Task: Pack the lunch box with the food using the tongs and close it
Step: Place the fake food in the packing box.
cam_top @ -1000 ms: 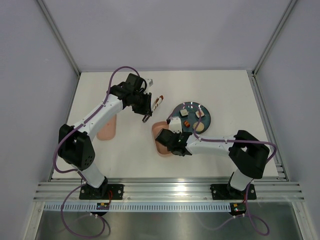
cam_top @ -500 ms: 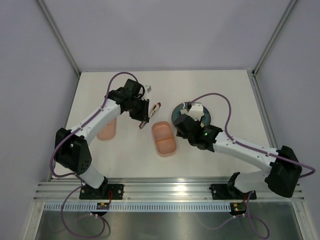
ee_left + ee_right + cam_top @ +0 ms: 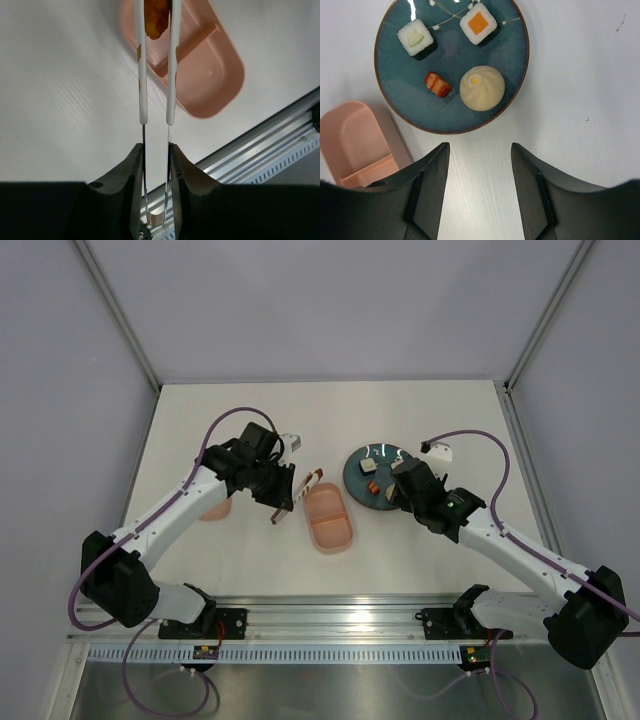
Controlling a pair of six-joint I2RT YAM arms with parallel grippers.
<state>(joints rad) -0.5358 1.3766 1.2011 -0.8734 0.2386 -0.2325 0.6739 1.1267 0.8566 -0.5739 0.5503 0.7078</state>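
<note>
Lunch box open between the arms, nothing inside yet. Right over its far end: tongs squeezed on one orange-brown food bit, pinched tight in left gripper. Four bites to go on teal plate. Right gripper wide apart, empty. Lid off, at left.

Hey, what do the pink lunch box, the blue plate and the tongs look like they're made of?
Lunch box: probably plastic; uniform pink, soft matte sheen, moulded divider.
Plate: likely glazed ceramic, maybe melamine; glossy teal with sharp glints and a painted white pattern.
Tongs: thin metal strips at the base, white coating or sleeves further out.
</note>
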